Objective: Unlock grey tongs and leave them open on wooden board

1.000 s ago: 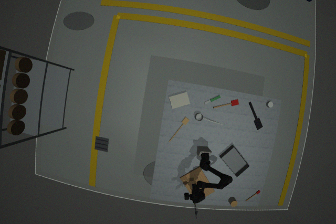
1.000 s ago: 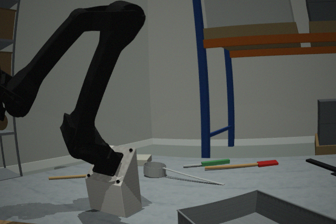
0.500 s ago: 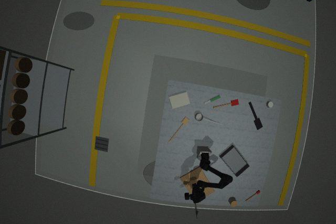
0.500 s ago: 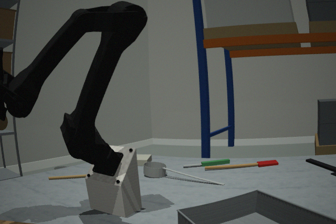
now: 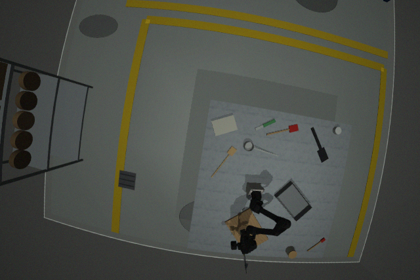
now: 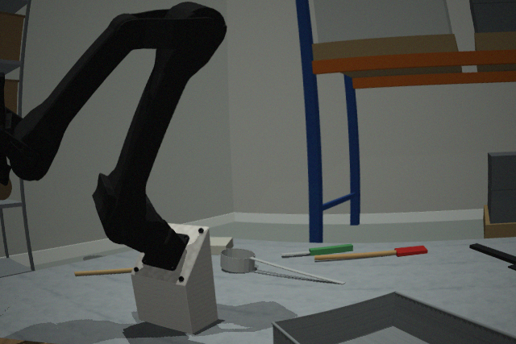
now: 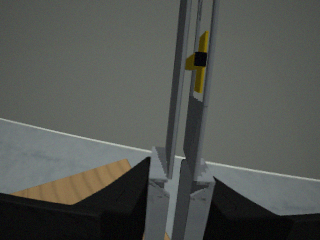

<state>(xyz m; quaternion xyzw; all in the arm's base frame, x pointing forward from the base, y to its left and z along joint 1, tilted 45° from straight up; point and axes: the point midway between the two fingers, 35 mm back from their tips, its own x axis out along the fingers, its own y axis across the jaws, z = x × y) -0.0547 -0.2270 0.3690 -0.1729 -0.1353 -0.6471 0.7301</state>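
My gripper (image 5: 245, 254) (image 7: 167, 166) is shut on the grey tongs (image 5: 246, 265) (image 7: 177, 100), above the wooden board's front side in the top view. In the wrist view the tongs' two long arms run up and out of frame, close together, with a yellow piece (image 7: 201, 77) and a black block between them. Their far end is cut off, so I cannot tell whether they are locked. The wooden board (image 5: 247, 216) (image 7: 85, 182) lies below the arm, partly hidden. The roasting tin (image 5: 302, 213) (image 6: 333, 312) stands right of the arm with no tongs across it.
The arm's pale base block (image 6: 164, 304) stands behind the board. A small pan (image 5: 248, 145) (image 6: 237, 261), a wooden spatula (image 5: 231, 151), a black spatula (image 5: 322, 155) and a red-headed spatula (image 5: 293, 128) lie farther back. A round wooden pot (image 5: 292, 254) and a small red-tipped brush (image 5: 322, 240) are at front right.
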